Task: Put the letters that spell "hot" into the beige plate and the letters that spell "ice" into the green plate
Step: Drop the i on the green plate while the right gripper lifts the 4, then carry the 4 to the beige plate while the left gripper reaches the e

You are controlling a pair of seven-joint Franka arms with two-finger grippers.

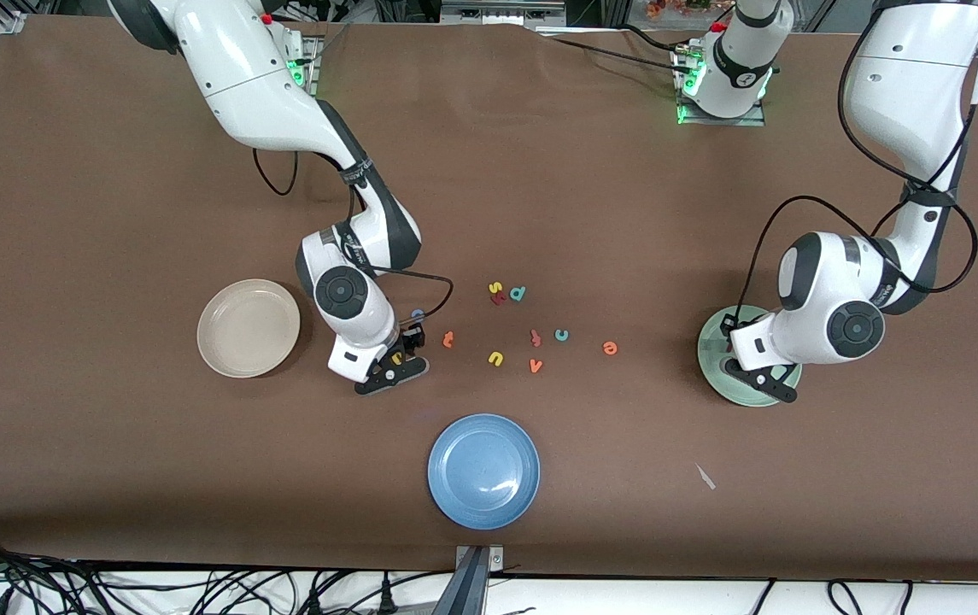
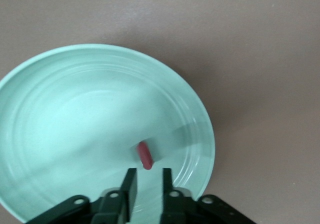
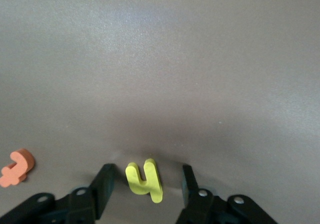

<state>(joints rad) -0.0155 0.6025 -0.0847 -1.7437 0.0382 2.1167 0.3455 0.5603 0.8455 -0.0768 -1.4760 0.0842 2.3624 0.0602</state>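
Right wrist view shows you the step in hand: the yellow h [image 3: 145,182] lies flat on the table [image 3: 165,69] between the two fingers of the right gripper [image 3: 146,184], and neither finger touches it. The jaws stand partly open with a gap on each side of the letter, so nothing is gripped. The orange t [image 3: 16,167] lies on the table near the h, toward the left arm's end.

In the front view, take the beige plate [image 1: 248,328] as your landmark. The right gripper [image 1: 393,372] is low at the table just beside that plate, toward the left arm's end, with the h [image 1: 397,358] under it. The blue o [image 1: 417,314] peeks out beside the arm's wrist, and the t [image 1: 448,340] is a little farther from the plate. The beige plate holds no letter.

Farther still from that plate lie the teal c [image 1: 561,335] and then the orange e [image 1: 610,348], both on the table. The green plate [image 1: 715,376] sits at the left arm's end. The left gripper [image 2: 146,186] hangs over it, its fingers a narrow gap apart and holding nothing; the dark red i [image 2: 144,155] lies in the green plate [image 2: 75,114] close to its tips.

So one "ice" letter looks delivered, and you are on the first "hot" pick. Next, I judge, you need the right jaws to pinch the h squarely across its width, lift clear, and carry it the short way over to the beige plate.
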